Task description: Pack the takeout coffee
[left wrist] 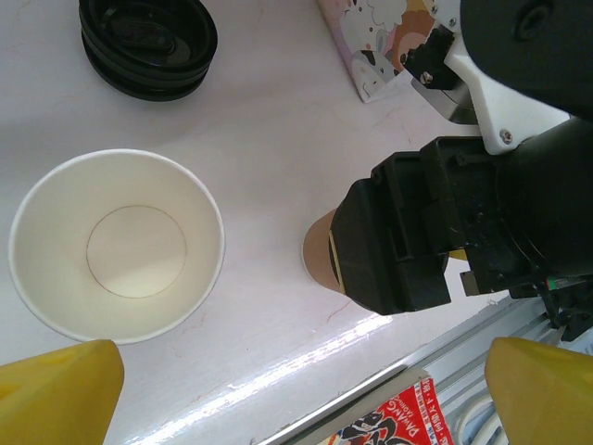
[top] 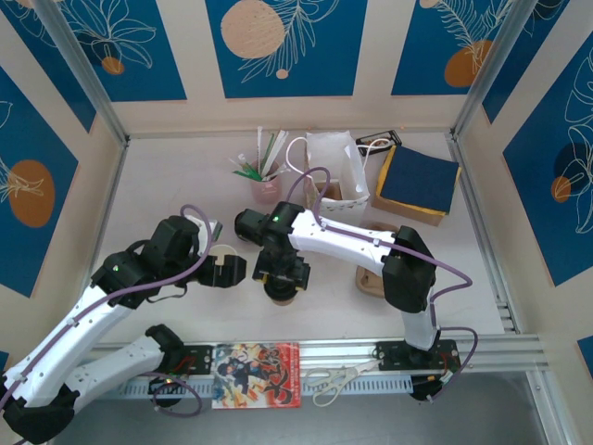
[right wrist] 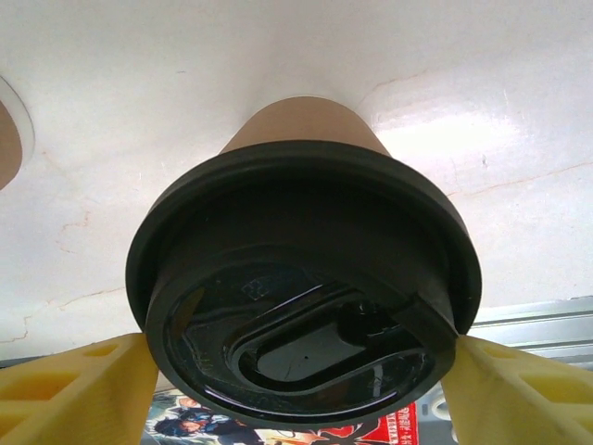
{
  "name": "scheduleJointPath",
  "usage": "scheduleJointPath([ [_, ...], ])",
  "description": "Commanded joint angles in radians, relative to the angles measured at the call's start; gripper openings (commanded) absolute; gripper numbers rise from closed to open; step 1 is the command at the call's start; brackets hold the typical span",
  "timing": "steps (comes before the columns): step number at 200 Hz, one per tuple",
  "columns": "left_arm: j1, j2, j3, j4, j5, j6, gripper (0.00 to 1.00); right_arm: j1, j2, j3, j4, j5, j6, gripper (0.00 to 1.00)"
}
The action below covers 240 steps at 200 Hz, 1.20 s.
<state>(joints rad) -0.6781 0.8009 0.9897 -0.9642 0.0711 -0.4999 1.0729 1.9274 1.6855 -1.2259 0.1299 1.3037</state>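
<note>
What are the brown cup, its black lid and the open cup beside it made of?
The cup is probably paper: a matte kraft-brown wall without shine. The lid looks like moulded plastic: glossy black and catching reflections. The open cup seems to be paper too: it has a smooth pale lining and a faint seam ring round the base.

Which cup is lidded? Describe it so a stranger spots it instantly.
Start at the near edge of the table. There, within the right end effector, stands a brown paper cup. Unlike the open cup beside it, it wears a black lid.
</note>
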Motion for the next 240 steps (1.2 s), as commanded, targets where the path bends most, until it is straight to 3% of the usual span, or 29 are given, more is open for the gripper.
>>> scheduleJointPath([
  [1, 0.009, -0.001, -0.004, 0.004, 0.012, -0.012, 1.0, -0.004, -0.019, -0.015, -0.012, -0.015, 0.014, 0.8],
  [192, 0.009, -0.004, -0.007, 0.003, 0.016, -0.014, 1.0, -0.001, -0.025, -0.01, -0.03, -0.001, 0.014, 0.77],
  [240, 0.009, -0.006, -0.007, 0.002, 0.015, -0.016, 1.0, 0.0, -0.027, -0.024, -0.023, -0.003, 0.012, 0.68],
])
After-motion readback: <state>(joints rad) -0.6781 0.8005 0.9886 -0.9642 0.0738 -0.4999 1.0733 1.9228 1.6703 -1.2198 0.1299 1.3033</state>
